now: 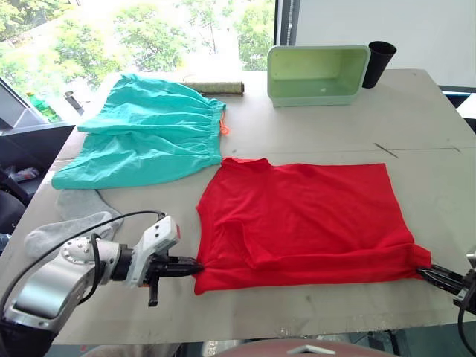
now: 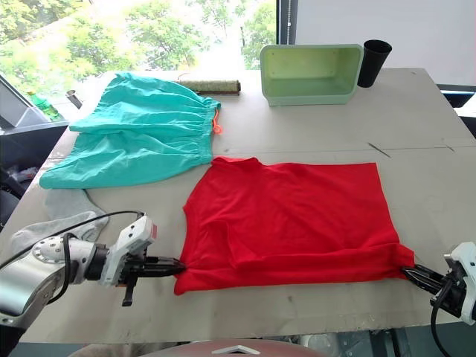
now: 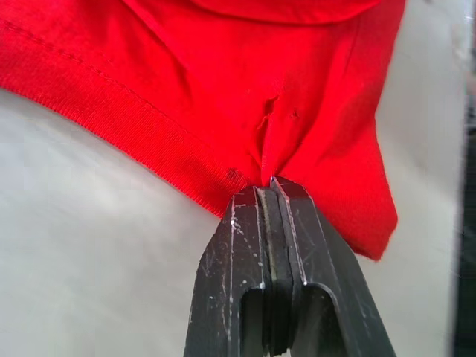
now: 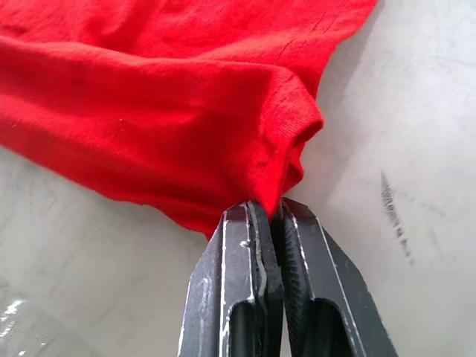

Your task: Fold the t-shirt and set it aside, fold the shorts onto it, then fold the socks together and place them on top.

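The red t-shirt (image 1: 305, 219) lies flat in the middle of the table, folded into a rough rectangle. My left gripper (image 1: 195, 265) is shut on its near left corner (image 3: 297, 141), and my right gripper (image 1: 425, 273) is shut on its near right corner (image 4: 282, 149). The teal shorts (image 1: 145, 130) are spread at the far left, orange drawstring (image 1: 224, 129) at the waistband. The grey socks (image 1: 74, 219) lie by the left edge, just in front of the shorts and beside my left arm.
A pale green bin (image 1: 318, 74) lies on its side at the table's far edge, with a black cup (image 1: 378, 63) to its right and a rolled mat (image 1: 216, 88) to its left. Bare tabletop (image 1: 416, 126) stretches over the right and far side.
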You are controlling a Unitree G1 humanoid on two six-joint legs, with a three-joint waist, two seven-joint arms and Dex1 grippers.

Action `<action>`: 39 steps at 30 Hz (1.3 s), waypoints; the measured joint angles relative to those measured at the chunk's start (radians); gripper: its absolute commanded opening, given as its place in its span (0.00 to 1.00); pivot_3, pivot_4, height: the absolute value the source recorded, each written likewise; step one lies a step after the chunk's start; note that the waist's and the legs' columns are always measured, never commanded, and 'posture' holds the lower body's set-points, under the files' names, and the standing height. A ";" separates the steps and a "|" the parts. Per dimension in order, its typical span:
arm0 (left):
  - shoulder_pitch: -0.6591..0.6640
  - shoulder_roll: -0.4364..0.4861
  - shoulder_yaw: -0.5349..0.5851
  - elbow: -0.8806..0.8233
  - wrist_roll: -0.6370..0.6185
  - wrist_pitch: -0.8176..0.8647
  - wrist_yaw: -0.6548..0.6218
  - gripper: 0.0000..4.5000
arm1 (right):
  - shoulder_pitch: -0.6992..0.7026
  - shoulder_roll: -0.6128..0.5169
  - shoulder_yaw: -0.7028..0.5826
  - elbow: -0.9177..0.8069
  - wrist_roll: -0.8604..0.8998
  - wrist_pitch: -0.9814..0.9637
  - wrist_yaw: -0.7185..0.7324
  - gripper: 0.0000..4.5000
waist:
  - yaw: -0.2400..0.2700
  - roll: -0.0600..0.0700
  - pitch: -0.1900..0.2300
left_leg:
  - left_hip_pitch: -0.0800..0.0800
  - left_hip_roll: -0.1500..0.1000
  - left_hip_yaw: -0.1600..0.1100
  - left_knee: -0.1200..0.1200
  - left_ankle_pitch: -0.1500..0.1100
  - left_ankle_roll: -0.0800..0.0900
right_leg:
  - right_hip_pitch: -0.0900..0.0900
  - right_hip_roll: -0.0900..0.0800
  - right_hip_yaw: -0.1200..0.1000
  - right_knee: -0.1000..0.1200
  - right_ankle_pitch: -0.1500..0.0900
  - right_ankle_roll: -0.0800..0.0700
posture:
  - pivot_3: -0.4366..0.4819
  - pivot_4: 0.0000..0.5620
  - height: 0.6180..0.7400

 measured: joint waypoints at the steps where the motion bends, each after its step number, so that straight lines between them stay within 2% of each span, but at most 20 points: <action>1: 0.011 -0.001 0.004 -0.011 -0.002 0.002 0.010 0.00 | -0.001 -0.016 0.001 0.017 -0.017 -0.024 0.007 0.02 | 0.002 0.000 0.000 | 0.000 0.000 0.000 0.000 0.000 0.000 | 0.000 0.000 0.000 0.000 0.000 0.000 | 0.48 0.27 1.00; 3: 0.028 -0.001 0.011 -0.024 -0.010 0.004 0.020 0.00 | -0.003 -0.039 0.000 0.042 -0.032 -0.049 0.016 0.02 | 0.006 0.000 0.000 | 0.000 0.000 0.000 0.000 0.000 0.000 | 0.000 0.000 0.000 0.000 0.000 0.000 | 0.48 0.27 1.00; 5: 0.035 -0.001 0.012 -0.031 -0.013 0.004 0.029 0.00 | 0.011 -0.072 -0.001 0.044 -0.031 -0.034 0.043 0.14 | 0.009 0.001 -0.001 | 0.000 0.000 0.000 0.000 0.000 0.000 | 0.000 0.000 0.000 -0.001 0.000 0.000 | 0.48 0.27 1.00; 9: 0.034 -0.002 0.008 -0.030 -0.016 0.003 0.039 0.00 | 0.057 -0.130 -0.008 0.033 -0.041 -0.031 0.096 0.51 | 0.014 0.002 -0.002 | 0.000 0.000 0.000 -0.002 0.000 0.000 | 0.000 0.000 -0.001 -0.001 0.000 0.000 | 0.48 0.27 1.00; 10: 0.033 -0.002 0.008 -0.029 -0.017 0.003 0.039 0.00 | 0.058 -0.130 -0.011 0.034 -0.047 -0.037 0.096 0.64 | 0.014 0.002 -0.002 | 0.000 0.000 0.000 -0.002 0.000 0.000 | 0.000 0.000 -0.001 -0.002 0.000 0.000 | 0.48 0.27 1.00; 11: 0.031 -0.002 0.006 -0.026 -0.019 0.003 0.038 0.00 | 0.062 -0.130 -0.020 0.038 -0.057 -0.049 0.093 0.72 | 0.013 0.002 -0.002 | 0.000 0.000 0.000 -0.002 0.000 0.000 | 0.000 0.000 -0.001 -0.002 0.000 0.000 | 0.48 0.27 1.00; 13: 0.030 -0.002 0.006 -0.023 -0.020 0.001 0.036 0.00 | 0.067 -0.129 -0.047 0.047 -0.066 -0.055 0.086 0.94 | 0.012 0.002 -0.002 | -0.001 0.000 0.000 -0.002 0.000 0.000 | 0.000 0.000 -0.001 -0.004 0.000 0.000 | 0.48 0.27 1.00; 14: 0.030 -0.002 0.006 -0.020 -0.020 -0.002 0.035 0.00 | 0.072 -0.129 -0.068 0.053 -0.069 -0.054 0.082 0.99 | 0.012 0.003 -0.002 | -0.001 0.000 0.000 -0.002 0.000 0.000 | 0.000 0.000 -0.001 -0.004 0.000 0.000 | 0.48 0.27 1.00; 18: 0.017 -0.019 0.015 0.010 -0.032 -0.017 0.021 0.00 | 0.065 -0.119 -0.179 0.039 -0.029 -0.060 0.103 0.99 | 0.011 0.007 -0.002 | -0.001 0.000 0.000 -0.002 -0.001 0.001 | 0.000 0.000 -0.001 -0.004 0.000 0.000 | 0.48 0.27 1.00; 20: -0.006 -0.057 0.039 0.035 -0.078 -0.011 0.011 0.00 | 0.033 -0.079 -0.225 -0.011 0.024 -0.084 0.114 0.99 | 0.011 0.006 -0.001 | -0.001 0.000 0.000 -0.003 -0.001 0.001 | 0.000 0.001 -0.001 -0.004 0.000 0.000 | 0.48 0.27 1.00; 22: -0.050 -0.084 0.079 0.032 -0.153 -0.002 -0.012 0.00 | 0.026 -0.056 -0.214 -0.135 0.077 -0.069 0.111 0.99 | 0.012 0.005 0.000 | -0.001 0.001 -0.001 -0.003 -0.001 0.001 | 0.000 0.001 -0.001 -0.003 0.000 0.000 | 0.48 0.27 1.00; 26: -0.109 -0.084 0.133 0.025 -0.215 -0.034 -0.078 0.00 | -0.034 -0.018 -0.051 -0.376 0.150 -0.013 0.059 0.99 | 0.011 0.004 0.000 | -0.002 0.001 0.000 -0.003 0.001 -0.002 | 0.000 0.001 -0.001 -0.005 0.000 0.000 | 0.48 0.27 1.00; 28: -0.114 -0.084 0.132 0.024 -0.213 -0.064 -0.104 0.00 | -0.070 -0.016 0.031 -0.427 0.149 -0.002 0.032 0.99 | 0.011 0.004 0.000 | -0.002 0.000 0.000 -0.002 0.001 -0.002 | 0.000 0.001 -0.001 -0.006 0.001 0.000 | 0.48 0.27 1.00; 31: -0.127 -0.085 0.112 0.015 -0.192 -0.139 -0.154 0.00 | -0.181 -0.014 0.243 -0.482 0.065 -0.016 -0.005 0.99 | 0.010 0.001 0.002 | -0.002 0.000 0.000 -0.002 0.001 -0.002 | 0.000 0.001 -0.002 -0.006 0.001 0.000 | 0.48 0.27 1.00; 34: -0.145 -0.086 0.092 -0.007 -0.164 -0.217 -0.197 0.00 | -0.301 0.013 0.452 -0.497 -0.047 -0.059 -0.034 0.99 | 0.011 0.001 0.002 | -0.002 0.000 0.000 -0.001 0.001 -0.002 | 0.000 0.001 -0.002 -0.006 0.001 -0.001 | 0.48 0.27 1.00; 35: -0.161 -0.091 0.055 -0.010 -0.135 -0.255 -0.210 0.00 | -0.384 0.034 0.563 -0.489 -0.113 -0.100 -0.037 0.99 | 0.011 0.001 0.003 | -0.002 0.000 0.001 -0.001 0.001 -0.002 | 0.000 0.001 -0.002 -0.006 0.001 -0.001 | 0.48 0.27 1.00; 37: -0.155 -0.094 0.040 -0.009 -0.113 -0.283 -0.219 0.00 | -0.425 0.035 0.618 -0.462 -0.160 -0.136 -0.030 0.99 | 0.013 -0.002 0.002 | -0.002 0.000 0.001 -0.001 0.001 -0.002 | 0.000 0.001 -0.003 -0.006 0.002 -0.002 | 0.48 0.27 1.00; 39: -0.168 -0.106 -0.005 -0.010 -0.076 -0.323 -0.226 0.00 | -0.533 0.066 0.719 -0.380 -0.231 -0.191 -0.013 0.99 | 0.008 -0.004 0.003 | -0.002 0.000 0.000 0.001 0.001 -0.002 | 0.001 0.002 -0.004 -0.005 0.002 -0.001 | 0.48 0.27 1.00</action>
